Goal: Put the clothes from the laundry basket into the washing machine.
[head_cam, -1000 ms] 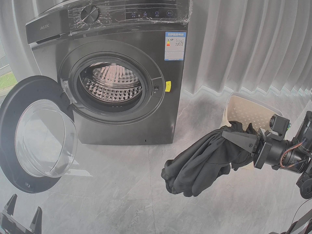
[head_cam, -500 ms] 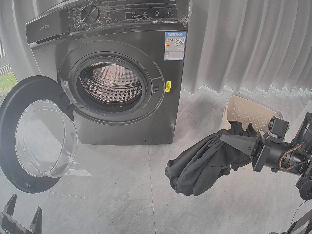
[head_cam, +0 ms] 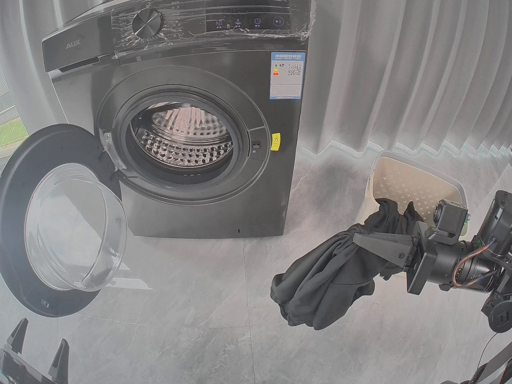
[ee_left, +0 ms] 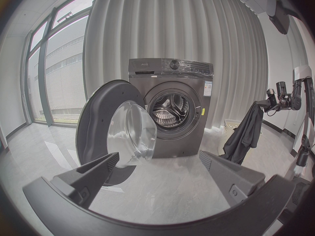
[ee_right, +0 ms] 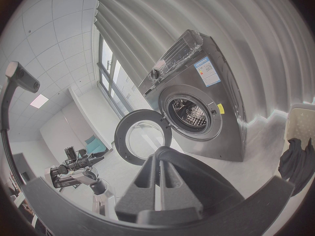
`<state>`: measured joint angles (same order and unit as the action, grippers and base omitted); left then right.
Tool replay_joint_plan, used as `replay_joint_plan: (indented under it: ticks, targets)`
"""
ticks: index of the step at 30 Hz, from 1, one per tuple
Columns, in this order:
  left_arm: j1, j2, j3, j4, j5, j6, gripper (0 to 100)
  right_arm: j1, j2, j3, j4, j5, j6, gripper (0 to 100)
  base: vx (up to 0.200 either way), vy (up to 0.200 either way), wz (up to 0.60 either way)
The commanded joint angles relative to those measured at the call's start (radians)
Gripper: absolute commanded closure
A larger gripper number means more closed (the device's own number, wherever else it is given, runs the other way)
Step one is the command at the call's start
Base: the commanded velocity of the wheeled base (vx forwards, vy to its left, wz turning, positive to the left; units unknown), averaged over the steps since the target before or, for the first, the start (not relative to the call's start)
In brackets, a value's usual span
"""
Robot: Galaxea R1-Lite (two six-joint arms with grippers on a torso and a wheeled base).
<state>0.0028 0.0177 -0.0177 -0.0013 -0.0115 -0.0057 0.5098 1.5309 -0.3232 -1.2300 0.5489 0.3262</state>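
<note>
Grey tiled floor (head_cam: pixel 213 305), pale curtain (head_cam: pixel 405 54) behind. Washer (head_cam: pixel 213 220) stands far left, door (head_cam: pixel 32 188) swung open. Right gripper (head_cam: pixel 358 237) clenched on black garment (head_cam: pixel 330 273), which hangs above the floor right of the washer, far end at basket (head_cam: pixel 413 185) rim. Left gripper (ee_left: pixel 157 156) released, near left.

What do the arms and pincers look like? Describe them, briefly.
Both pincers are matte black with wedge-shaped, tapering fingers: left pincer, right pincer. The right arm is black and cylindrical, with thin red and orange cables at the wrist and a boxy camera on top.
</note>
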Motion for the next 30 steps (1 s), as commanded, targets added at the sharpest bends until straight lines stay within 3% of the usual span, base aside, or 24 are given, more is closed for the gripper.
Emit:
replay_joint_plan:
  ticks: [1, 7, 11, 12, 13, 14, 16, 17, 30]
  targets:
    - [0.000, -0.015, 0.018, 0.000, -0.001, -0.002, 0, 0.029, 0.032, -0.014, -0.002, 0.000, -0.019, 100, 0.000, 0.000, 0.00]
    - [0.002, -0.015, 0.018, -0.002, -0.001, 0.000, 0, 0.107, 0.094, -0.045, -0.011, -0.007, -0.044, 100, 0.000, 0.000, 0.00]
    - [-0.001, -0.015, 0.018, -0.003, -0.013, 0.021, 0, 0.128, 0.106, -0.048, -0.040, -0.070, -0.030, 100, 0.000, 0.000, 0.00]
    - [-0.003, -0.015, 0.018, -0.003, -0.031, 0.041, 0, 0.148, 0.120, -0.059, -0.055, -0.119, -0.012, 100, 0.000, 0.000, 0.00]
    - [-0.003, -0.015, 0.018, -0.003, -0.035, 0.044, 0, 0.153, 0.121, -0.060, -0.059, -0.127, -0.007, 100, 0.000, 0.000, 0.00]
    - [-0.003, -0.015, 0.018, -0.003, -0.042, 0.047, 0, 0.177, 0.124, -0.070, -0.082, -0.169, 0.034, 100, 0.000, 0.000, 0.00]
    - [-0.003, -0.015, 0.018, -0.003, -0.042, 0.047, 0, 0.190, 0.126, -0.076, -0.092, -0.182, 0.060, 100, 0.000, 0.000, 0.00]
    - [-0.003, -0.015, 0.018, -0.003, -0.042, 0.049, 0, 0.208, 0.132, -0.096, -0.118, -0.198, 0.114, 100, 0.000, 0.000, 0.00]
    - [-0.003, -0.018, 0.018, -0.008, -0.054, 0.055, 0, 0.187, 0.172, -0.175, -0.189, -0.201, 0.136, 100, 0.000, 0.000, 0.00]
